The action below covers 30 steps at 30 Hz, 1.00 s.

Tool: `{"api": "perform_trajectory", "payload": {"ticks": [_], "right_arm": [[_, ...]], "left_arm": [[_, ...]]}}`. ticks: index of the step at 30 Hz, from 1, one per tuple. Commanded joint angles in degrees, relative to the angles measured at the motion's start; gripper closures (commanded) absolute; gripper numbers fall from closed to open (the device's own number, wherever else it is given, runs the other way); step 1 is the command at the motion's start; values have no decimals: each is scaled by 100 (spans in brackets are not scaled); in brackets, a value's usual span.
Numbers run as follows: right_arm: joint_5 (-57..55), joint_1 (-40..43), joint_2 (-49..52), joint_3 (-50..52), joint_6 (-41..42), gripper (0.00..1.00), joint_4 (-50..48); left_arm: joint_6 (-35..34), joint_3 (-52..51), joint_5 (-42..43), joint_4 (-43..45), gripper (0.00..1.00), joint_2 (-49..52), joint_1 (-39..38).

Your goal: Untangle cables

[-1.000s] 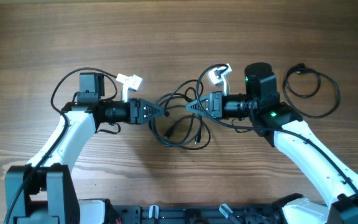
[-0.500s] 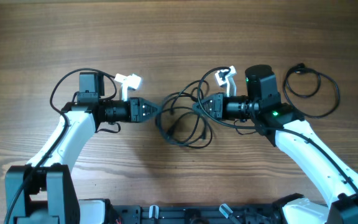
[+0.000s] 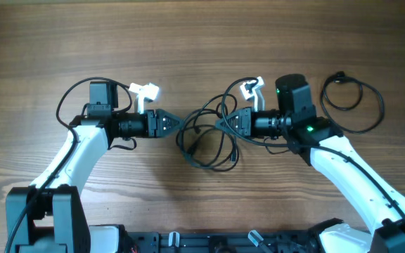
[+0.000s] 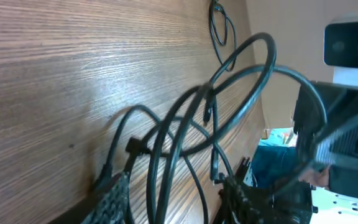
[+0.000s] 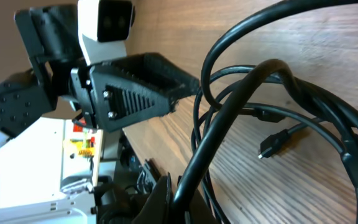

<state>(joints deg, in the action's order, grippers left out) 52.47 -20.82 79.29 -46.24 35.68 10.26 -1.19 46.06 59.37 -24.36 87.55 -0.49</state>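
Black ribbed fingers [image 4: 114, 196] of the left gripper [image 3: 180, 126] stand apart in its wrist view, with several strands of the cables [image 4: 185, 118] running through the gap and none visibly pinched. Seen from overhead, its tip points to 3 o'clock and sits at the edge of the tangle, whose nearest loop is just beside it.

Opposite it, the right gripper [image 3: 221, 122] points to 9 o'clock, its jaws closed on one strand of the cables [image 3: 206, 144]. In its wrist view that strand rises from between the fingers. The bundle arcs over the wood, with a small plug end [image 5: 272, 144] hanging among the strands.

From overhead, most of the tangle lies between the two tips and sags toward 6 o'clock, with loops spreading on the wooden table [image 3: 202, 42]. Well apart, at 3 o'clock from the right arm's wrist, a separate cable loop [image 3: 343, 108] lies flat by itself.
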Motion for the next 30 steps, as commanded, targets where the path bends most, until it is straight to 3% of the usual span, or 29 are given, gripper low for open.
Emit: {"api": "perform_trajectory", "payload": {"ticks": [1, 8, 30], "right_arm": [[243, -175, 26, -2, -52, 96, -31], [243, -190, 26, -2, 103, 96, -278], [334, -190, 26, -2, 356, 96, -590]], "left_arm": [[26, -11, -7, 17, 50, -42, -7], [26, -11, -9, 17, 59, -42, -4], [26, -11, -9, 17, 69, -42, -7]]}}
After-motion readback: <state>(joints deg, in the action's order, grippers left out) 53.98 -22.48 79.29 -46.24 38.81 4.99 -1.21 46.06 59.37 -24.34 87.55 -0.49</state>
